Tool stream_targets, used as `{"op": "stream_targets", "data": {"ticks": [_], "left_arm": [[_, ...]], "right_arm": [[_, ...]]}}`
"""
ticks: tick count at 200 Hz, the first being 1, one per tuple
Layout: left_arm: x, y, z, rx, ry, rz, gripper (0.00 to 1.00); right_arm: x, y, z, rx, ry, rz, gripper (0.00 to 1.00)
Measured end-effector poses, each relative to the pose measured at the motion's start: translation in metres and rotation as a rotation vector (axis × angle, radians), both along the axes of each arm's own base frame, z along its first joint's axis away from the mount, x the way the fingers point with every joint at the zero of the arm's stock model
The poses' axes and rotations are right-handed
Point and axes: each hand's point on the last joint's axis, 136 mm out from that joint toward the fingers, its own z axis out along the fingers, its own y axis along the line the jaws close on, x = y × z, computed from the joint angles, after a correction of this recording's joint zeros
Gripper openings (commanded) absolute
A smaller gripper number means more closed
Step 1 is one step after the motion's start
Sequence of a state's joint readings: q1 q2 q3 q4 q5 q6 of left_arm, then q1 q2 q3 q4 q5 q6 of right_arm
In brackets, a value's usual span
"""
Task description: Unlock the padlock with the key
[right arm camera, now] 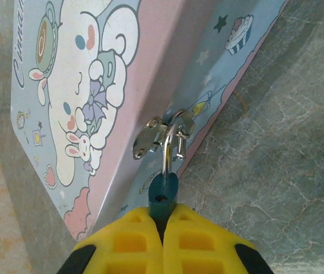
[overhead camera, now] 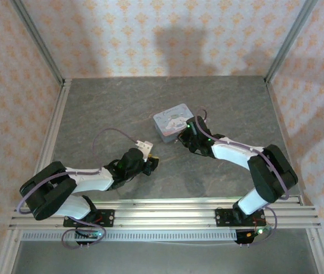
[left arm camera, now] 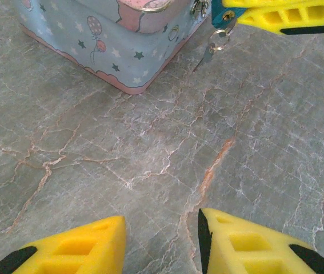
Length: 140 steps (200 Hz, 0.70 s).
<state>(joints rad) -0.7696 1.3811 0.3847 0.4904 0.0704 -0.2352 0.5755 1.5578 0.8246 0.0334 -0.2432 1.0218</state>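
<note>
Right pincer [right arm camera: 163, 214] is clamped on the small teal padlock [right arm camera: 163, 193], which hangs by its shackle from the clasp on the side of the pastel tin [right arm camera: 93, 85]. The shackle looks closed, so the lock is probably not yet open. The key [left arm camera: 207, 55] dangles on a ring just under the padlock; whether it sits in the keyhole is unclear. Left pincer [left arm camera: 160, 221] hovers wide and empty above the desk [left arm camera: 207, 142], near the tin. Grasping and turning the key seems left to do.
</note>
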Motion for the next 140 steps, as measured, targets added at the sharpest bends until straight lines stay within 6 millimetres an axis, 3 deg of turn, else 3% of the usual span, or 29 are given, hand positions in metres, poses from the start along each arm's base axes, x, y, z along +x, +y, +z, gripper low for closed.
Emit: {"op": "stream_targets", "data": {"ticks": [68,140], "left_arm": [[0.0,0.0,0.01,-0.019,-0.02,0.0,0.38],[-0.004,0.004,0.008,-0.016,-0.017,0.0,0.38]], "right_arm": [[0.006,0.001,-0.023,-0.011,0.003,-0.018,0.0],[0.01,-0.006,-0.026,0.008,-0.062,-0.056,0.0]]}}
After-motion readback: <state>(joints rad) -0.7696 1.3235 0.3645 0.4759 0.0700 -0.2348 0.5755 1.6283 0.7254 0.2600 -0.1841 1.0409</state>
